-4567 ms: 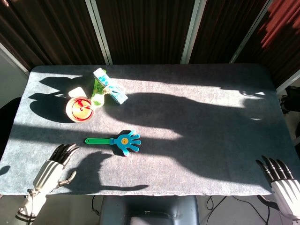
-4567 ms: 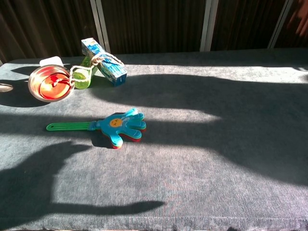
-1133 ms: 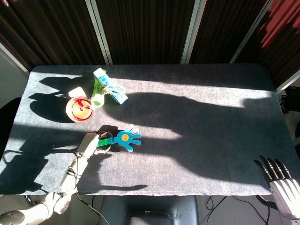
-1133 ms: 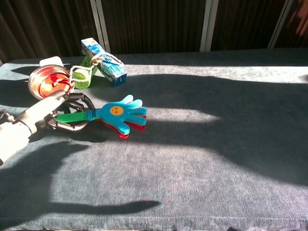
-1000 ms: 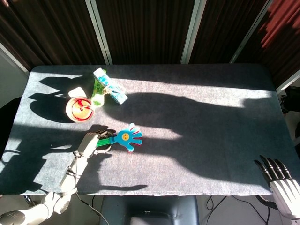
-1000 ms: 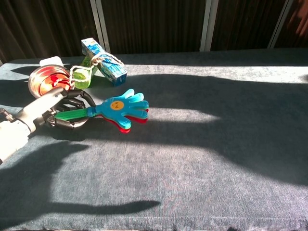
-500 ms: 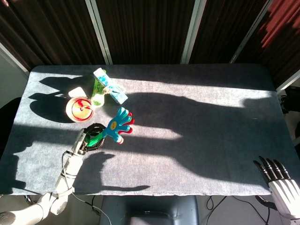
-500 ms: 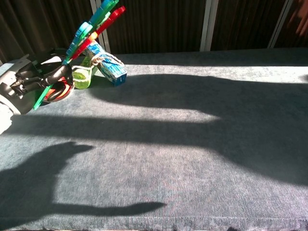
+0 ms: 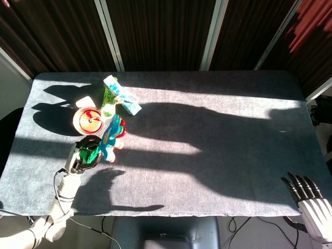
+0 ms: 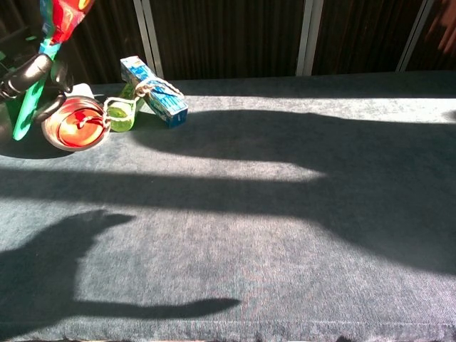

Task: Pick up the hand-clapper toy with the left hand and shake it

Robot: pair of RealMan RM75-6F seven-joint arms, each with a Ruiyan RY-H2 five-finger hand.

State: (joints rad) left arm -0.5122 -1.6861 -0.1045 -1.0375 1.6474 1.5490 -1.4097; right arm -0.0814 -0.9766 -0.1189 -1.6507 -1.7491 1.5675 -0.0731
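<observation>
1. The hand-clapper toy (image 9: 110,137) is grasped by its green handle in the left hand (image 9: 83,154) and is held clear of the desk (image 9: 218,155), above its near-left part. A yellow disc is seen on the blue palm of the toy in the head view; no writing on it can be read.
2. In the chest view the toy (image 10: 43,43) stands nearly upright at the upper left corner of the frame, its red and blue palms partly cut off by the top edge. The dark fingers (image 10: 21,78) of the left hand are wrapped round the handle.
3. The left forearm is seen in the head view rising from the near-left edge of the desk toward the hand.
4. The right hand (image 9: 311,202) rests beyond the near-right corner of the desk, with its dark fingers apart and nothing held in them.
5. A blue-and-white carton (image 9: 122,96) lies tilted at the far left of the desk, just beside a green cup (image 9: 108,110). Printing is visible on the carton, but it is too small to be read.
6. A round bowl (image 9: 85,120) with a red inside stands near the left edge, close to the raised toy.
7. The centre and right of the grey desk are crossed by broad bands of shadow and sunlight. Dark slatted panels with pale uprights stand behind the far edge.
</observation>
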